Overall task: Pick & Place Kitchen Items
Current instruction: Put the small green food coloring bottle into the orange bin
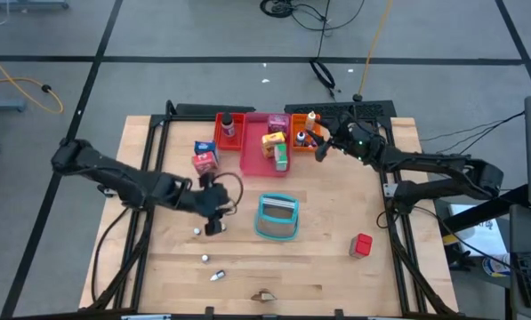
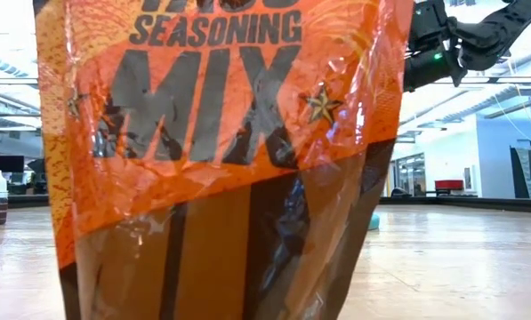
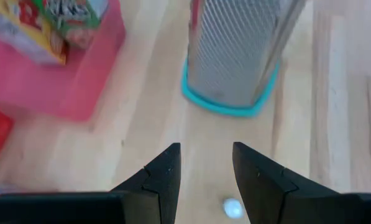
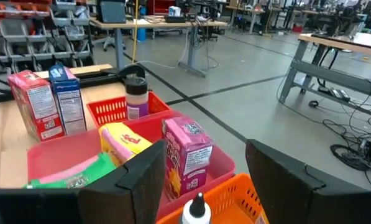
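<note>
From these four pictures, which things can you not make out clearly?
- Low view: an orange seasoning mix packet blocks nearly the whole table.
- High view: small pale bits near the front edge are too tiny to identify.
- Left wrist view: the cartons are blurred and cut off.

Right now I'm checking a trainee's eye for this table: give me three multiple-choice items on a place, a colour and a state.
1. Where is the red cube?
A. in the pink tray
B. alone on the wood near the right arm's side
C. inside the grater

2. What colour is the grater's base?
A. teal
B. yellow
C. black

3. How are the left gripper's fingers?
A. shut on a carton
B. apart, holding nothing
C. out of view

Answers: 1 B, the high view shows it alone on bare wood. 2 A, a teal rim shows. 3 B, bare wood shows between them.
</note>
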Tool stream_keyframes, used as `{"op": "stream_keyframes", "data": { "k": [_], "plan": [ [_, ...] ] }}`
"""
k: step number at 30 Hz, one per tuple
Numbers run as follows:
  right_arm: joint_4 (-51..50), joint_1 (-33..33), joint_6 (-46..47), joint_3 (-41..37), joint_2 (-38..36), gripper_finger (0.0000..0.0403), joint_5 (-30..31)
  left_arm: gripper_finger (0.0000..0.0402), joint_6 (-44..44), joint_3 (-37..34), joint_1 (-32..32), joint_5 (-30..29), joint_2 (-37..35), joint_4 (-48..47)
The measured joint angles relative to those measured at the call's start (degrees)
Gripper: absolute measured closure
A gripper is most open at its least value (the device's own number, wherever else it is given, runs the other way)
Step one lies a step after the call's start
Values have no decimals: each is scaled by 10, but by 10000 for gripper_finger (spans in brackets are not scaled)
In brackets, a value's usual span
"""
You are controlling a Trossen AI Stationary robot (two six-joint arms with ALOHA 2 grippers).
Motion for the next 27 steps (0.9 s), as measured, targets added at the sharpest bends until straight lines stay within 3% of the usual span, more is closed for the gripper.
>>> {"op": "stream_keyframes", "data": {
  "k": [9, 17, 27],
  "plan": [
    [15, 3, 0, -2, 3, 191, -2, 256, -120, -108, -79, -10, 5, 91],
    [19, 3, 0, -2, 3, 191, -2, 256, -154, -213, -88, -7, 6, 220],
    [22, 3, 0, -2, 3, 191, -2, 256, -151, -290, -88, 1, 6, 365]
  ]
}}
